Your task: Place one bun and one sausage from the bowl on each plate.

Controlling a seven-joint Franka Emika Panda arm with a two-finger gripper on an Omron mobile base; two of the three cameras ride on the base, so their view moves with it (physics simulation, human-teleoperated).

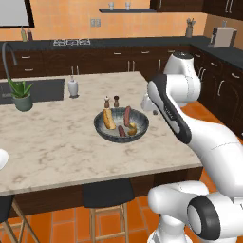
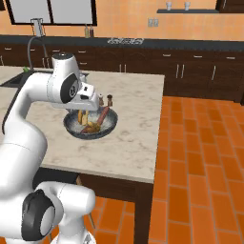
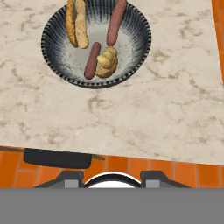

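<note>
Marble, pale and veined, tops the island counter [image 1: 57,142] that we see across the middle of the left base view, with dark cabinets and an orange tiled floor around it. On it, right of centre, sits the dark bowl [image 1: 101,129], wide and shallow; in the hand view it lies at the top of the frame. Inside it we count two buns and two sausages. The long bun [image 3: 76,22] lies at the upper left of the bowl, its long axis running top to bottom of the hand view. The longer sausage [image 3: 116,22] lies at the upper right, tilted slightly, and the shorter sausage [image 3: 92,60] slants below it, touching the curled bun [image 3: 107,63]. Just behind the bowl stand two small shakers [image 1: 111,101]; farther left are a white dispenser bottle [image 1: 72,87] and a potted plant [image 1: 21,95]. Our gripper is open and holds nothing.
</note>
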